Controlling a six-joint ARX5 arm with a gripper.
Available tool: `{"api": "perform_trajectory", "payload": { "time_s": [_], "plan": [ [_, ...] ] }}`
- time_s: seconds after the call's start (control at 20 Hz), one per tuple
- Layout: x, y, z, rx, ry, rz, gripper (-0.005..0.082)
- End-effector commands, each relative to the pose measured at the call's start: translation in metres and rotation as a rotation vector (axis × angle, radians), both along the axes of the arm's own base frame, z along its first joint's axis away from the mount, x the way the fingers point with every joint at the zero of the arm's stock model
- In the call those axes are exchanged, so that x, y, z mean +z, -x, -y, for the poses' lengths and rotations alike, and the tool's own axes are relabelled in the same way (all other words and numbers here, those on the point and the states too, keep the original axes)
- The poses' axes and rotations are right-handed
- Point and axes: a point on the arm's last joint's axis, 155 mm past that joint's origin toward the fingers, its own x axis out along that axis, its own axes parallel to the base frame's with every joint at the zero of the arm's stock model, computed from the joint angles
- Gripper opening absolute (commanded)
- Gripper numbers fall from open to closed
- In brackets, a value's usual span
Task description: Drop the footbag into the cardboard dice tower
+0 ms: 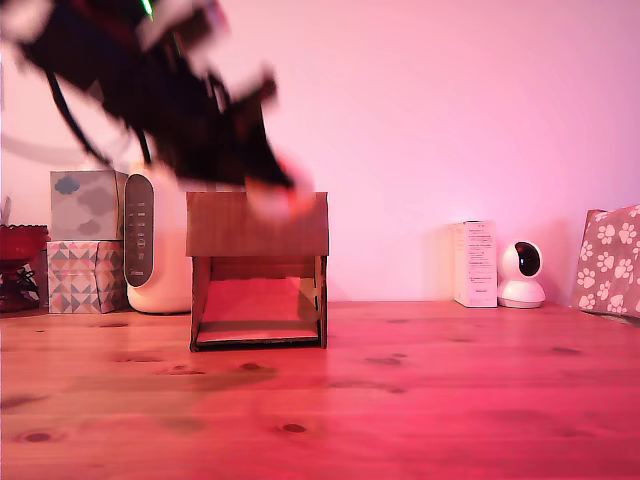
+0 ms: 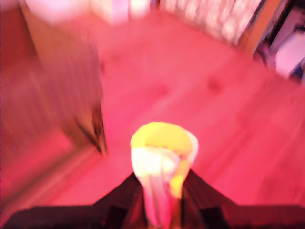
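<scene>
The footbag (image 2: 162, 152), a soft ball with yellow and white panels, sits squeezed between my dark fingers (image 2: 128, 198) in the blurred wrist view. My gripper (image 1: 280, 198) is shut on it. In the exterior view the footbag (image 1: 275, 200) is a pale blur at the top right edge of the cardboard dice tower (image 1: 257, 268), with my black arm slanting down from the upper left. The brown tower stands on the wooden table, solid panel above, open front with a sloped floor below. The tower (image 2: 52, 95) is also seen beside the ball in the wrist view.
Behind the tower stand a cream kettle (image 1: 155, 240) and two stacked patterned tissue boxes (image 1: 87, 240). A white carton (image 1: 475, 263), a small white camera (image 1: 521, 273) and a paw-print bag (image 1: 610, 260) line the back at the exterior view's right. A red bowl (image 1: 20, 243) sits far left.
</scene>
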Motion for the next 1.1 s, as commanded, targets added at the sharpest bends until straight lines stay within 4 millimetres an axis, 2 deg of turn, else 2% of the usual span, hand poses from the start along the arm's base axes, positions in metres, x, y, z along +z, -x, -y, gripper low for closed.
{"api": "perform_trajectory", "payload": {
  "time_s": [0.0,0.25,0.4,0.5,0.65,0.85,1.05],
  "plan": [
    [0.020,-0.002,-0.005,0.022,0.007,0.074,0.0074],
    [0.065,-0.026,-0.018,0.120,0.067,0.247,0.0074],
    [0.081,-0.044,-0.024,0.152,0.080,0.274,0.0075],
    [0.086,-0.065,-0.028,0.180,0.071,0.265,0.0075],
    [0.080,-0.095,-0.022,0.173,0.039,0.200,0.0075],
    [0.057,-0.136,-0.016,0.183,-0.028,0.081,0.0075],
    [0.029,-0.159,-0.013,0.172,-0.084,-0.046,0.0075]
  ]
}}
